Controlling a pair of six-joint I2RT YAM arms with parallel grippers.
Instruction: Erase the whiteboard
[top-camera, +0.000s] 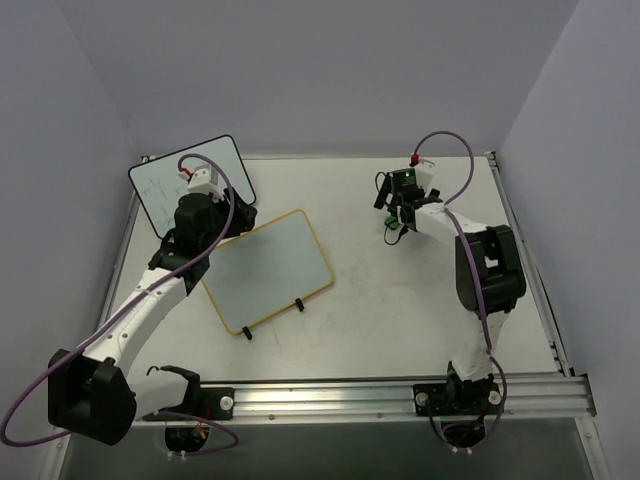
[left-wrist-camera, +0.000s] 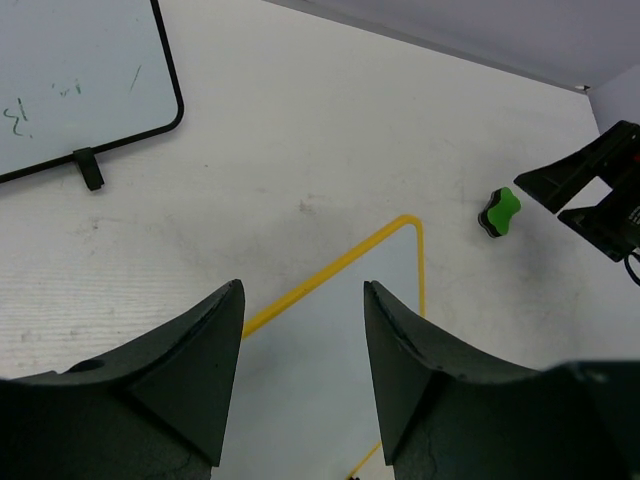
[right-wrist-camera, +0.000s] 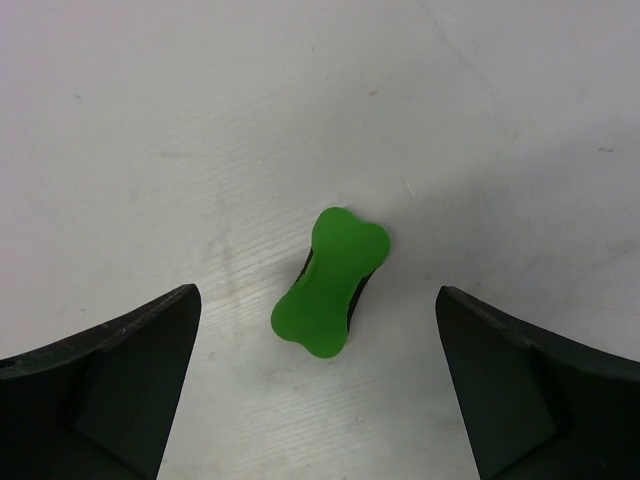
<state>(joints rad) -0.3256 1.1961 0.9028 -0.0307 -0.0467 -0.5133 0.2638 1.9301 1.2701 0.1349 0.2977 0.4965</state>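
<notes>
The left arm (top-camera: 150, 300) hides the whiteboard's (top-camera: 270, 265) far-left corner; scribbles on the black-framed board (left-wrist-camera: 80, 60) are too small to read.

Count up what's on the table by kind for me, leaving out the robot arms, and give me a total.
Whiteboards: 2, the yellow-framed whiteboard and the black-framed whiteboard
Erasers: 1, the green eraser
Total: 3

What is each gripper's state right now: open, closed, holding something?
Left gripper: open, empty, over the yellow-framed rectangular whiteboard.
Right gripper: open, empty; the green bone-shaped eraser lies untouched on the table beyond its fingertips.
</notes>
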